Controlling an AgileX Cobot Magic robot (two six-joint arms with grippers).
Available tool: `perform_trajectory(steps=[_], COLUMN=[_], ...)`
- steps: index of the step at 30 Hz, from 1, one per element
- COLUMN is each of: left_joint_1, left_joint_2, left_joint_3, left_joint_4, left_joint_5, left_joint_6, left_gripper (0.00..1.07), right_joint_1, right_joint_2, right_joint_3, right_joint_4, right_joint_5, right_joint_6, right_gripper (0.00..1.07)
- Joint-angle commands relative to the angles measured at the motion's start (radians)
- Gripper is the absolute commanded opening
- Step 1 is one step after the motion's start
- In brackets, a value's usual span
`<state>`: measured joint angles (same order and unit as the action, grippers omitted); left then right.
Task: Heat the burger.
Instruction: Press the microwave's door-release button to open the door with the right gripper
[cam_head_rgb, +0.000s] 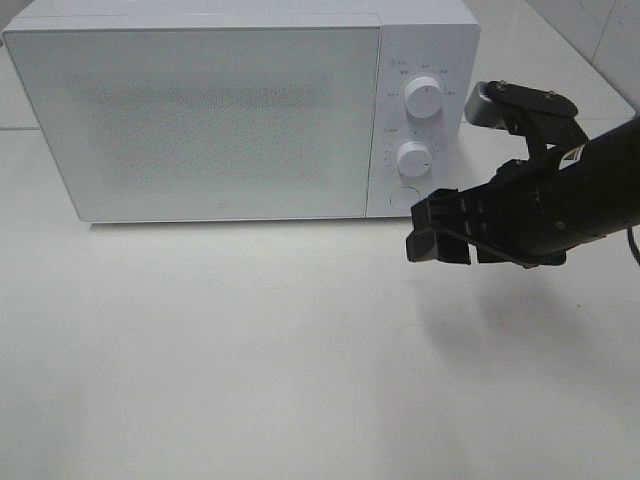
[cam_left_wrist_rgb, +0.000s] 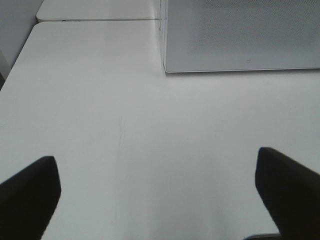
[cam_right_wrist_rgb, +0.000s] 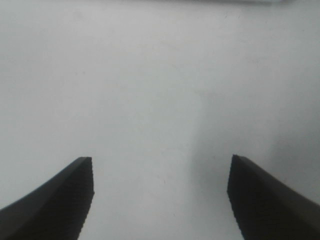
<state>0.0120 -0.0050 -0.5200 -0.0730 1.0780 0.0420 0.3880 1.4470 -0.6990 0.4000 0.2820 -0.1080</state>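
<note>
In front of the shut white microwave, right gripper hovered, jaws apart, empty; left gripper also spread wide over table.

The right arm, at the right edge of the frame, is matte black and chunky. Its right gripper has flat, blocky black fingers with fine ribbing on the inner faces. A grey camera housing sits on a black bracket beside a small white label. A thin black cable shows at the far right edge. The left gripper shows plain black wedges.
</note>
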Motion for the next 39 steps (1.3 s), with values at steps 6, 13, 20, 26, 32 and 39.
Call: perform_trajectory(steps=[6,13,20,26,32,39], left_joint_1=[0.003,0.003,0.003,0.003,0.003,0.003], left_joint_2=[-0.019,-0.019,-0.019,-0.019,-0.019,-0.019], left_joint_3=[0.003,0.003,0.003,0.003,0.003,0.003], left_joint_4=[0.001,0.001,0.001,0.001,0.001,0.001], left_joint_5=[-0.009,-0.009,-0.009,-0.009,-0.009,-0.009], left_joint_6=[-0.007,-0.007,-0.007,-0.007,-0.007,-0.007], left_gripper=[0.98,0.98,0.98,0.98,0.98,0.98], right_joint_1=[-0.015,-0.015,-0.015,-0.015,-0.121,-0.237], right_joint_2=[-0.016,-0.073,-0.280,-0.511,-0.774,-0.977], right_joint_3=[-0.204,-0.247,-0.240,-0.211,-0.112,-0.029], right_joint_4=[-0.249,-0.254,-0.256,-0.269,-0.299,-0.317], right_joint_5=[0.534,0.758,0.860,0.877,0.875,0.860], right_joint_6=[-0.010,0.002,0.007,0.001,0.011,0.012], right_gripper=[0.75,0.75,0.75,0.75,0.75,0.75])
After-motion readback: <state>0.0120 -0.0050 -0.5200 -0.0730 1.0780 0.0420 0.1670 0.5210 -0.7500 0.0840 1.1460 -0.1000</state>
